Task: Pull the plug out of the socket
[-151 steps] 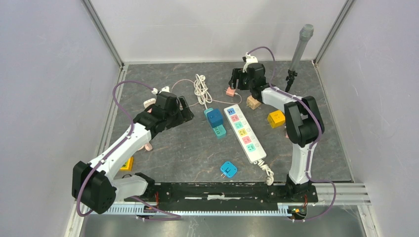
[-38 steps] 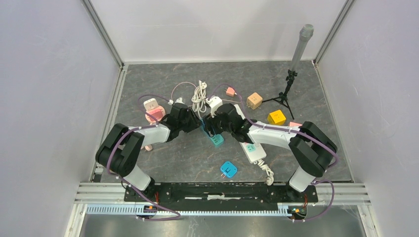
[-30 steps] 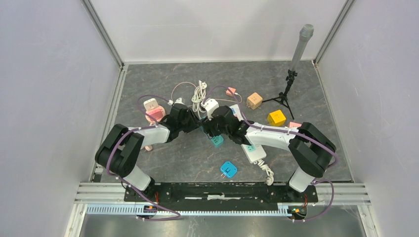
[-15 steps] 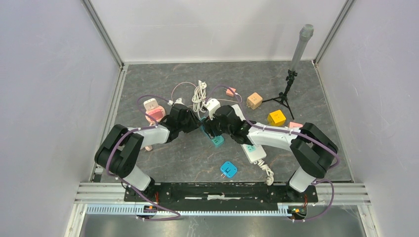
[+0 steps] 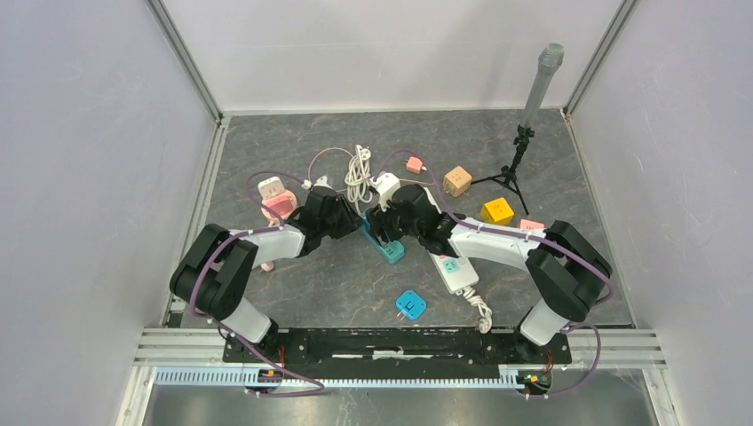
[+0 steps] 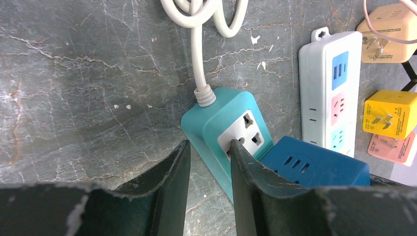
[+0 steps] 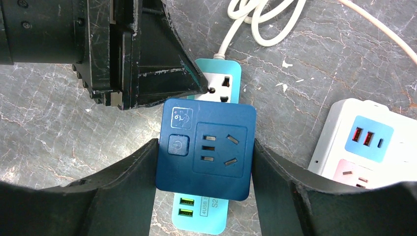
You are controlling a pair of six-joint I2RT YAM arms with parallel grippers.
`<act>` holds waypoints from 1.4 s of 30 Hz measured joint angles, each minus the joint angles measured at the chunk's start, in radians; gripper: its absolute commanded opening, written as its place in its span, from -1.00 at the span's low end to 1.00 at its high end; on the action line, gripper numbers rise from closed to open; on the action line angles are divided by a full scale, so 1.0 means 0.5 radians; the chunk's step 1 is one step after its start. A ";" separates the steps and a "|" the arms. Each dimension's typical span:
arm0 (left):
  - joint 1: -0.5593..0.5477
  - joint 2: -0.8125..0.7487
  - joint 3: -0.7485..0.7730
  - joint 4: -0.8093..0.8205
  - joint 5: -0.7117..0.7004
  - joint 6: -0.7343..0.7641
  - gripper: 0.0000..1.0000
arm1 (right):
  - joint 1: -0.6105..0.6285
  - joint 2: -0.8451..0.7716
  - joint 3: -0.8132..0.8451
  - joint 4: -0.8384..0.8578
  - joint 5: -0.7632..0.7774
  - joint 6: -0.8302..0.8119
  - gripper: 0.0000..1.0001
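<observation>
The left gripper (image 6: 210,147) has its jaws narrowly apart, one fingertip on the socket face of the teal power strip (image 6: 216,112); whether it clamps the edge I cannot tell. The dark blue plug adapter (image 6: 314,167) sits plugged into that strip mid-table. The right gripper (image 7: 205,150) is closed on its two flat sides. The adapter looks rigid, smooth-sided and firmly seated, and the strip looks light, so it probably needs pinning while the adapter is pulled straight out.

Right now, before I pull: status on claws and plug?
Right claw clamped on dark blue square adapter plug, seated in teal power strip. Left claw tips at strip's cord end, grip unclear. Nothing blocking.
</observation>
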 measured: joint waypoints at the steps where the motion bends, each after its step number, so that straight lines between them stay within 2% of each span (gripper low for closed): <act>1: 0.000 0.000 0.000 0.000 0.000 0.000 -0.18 | 0.001 0.000 -0.001 0.000 0.001 0.000 -1.00; 6: 0.000 0.000 0.000 -0.006 0.000 0.000 -0.19 | 0.002 0.002 0.011 -0.044 0.019 0.026 -1.00; 11: -0.002 0.003 0.000 -0.010 -0.011 -0.001 -0.20 | -0.020 0.094 0.254 -0.311 0.033 0.092 -1.00; 17: -0.001 0.005 0.000 -0.009 -0.011 -0.001 -0.20 | -0.027 0.053 0.281 -0.232 0.017 0.107 -1.00; 22: -0.001 0.005 0.000 -0.009 -0.009 0.000 -0.18 | -0.027 -0.102 0.181 -0.131 0.100 0.102 -1.00; 24: -0.001 0.003 0.002 -0.011 -0.006 -0.001 -0.10 | -0.025 -0.160 0.146 -0.111 0.170 0.101 -1.00; 28: 0.005 -0.026 0.034 -0.132 -0.020 0.001 0.25 | -0.036 -0.202 0.119 -0.091 0.349 0.107 -1.00; 34: 0.022 -0.243 0.119 -0.664 -0.103 0.014 0.74 | -0.137 -0.121 0.128 -0.102 0.418 0.176 -0.96; 37: 0.024 -0.414 0.200 -0.855 -0.150 0.017 0.87 | -0.215 -0.008 0.163 -0.092 0.317 0.216 -0.83; 42: 0.026 -0.687 0.310 -1.051 -0.277 0.018 0.96 | -0.325 0.165 0.267 -0.076 0.034 0.264 -0.61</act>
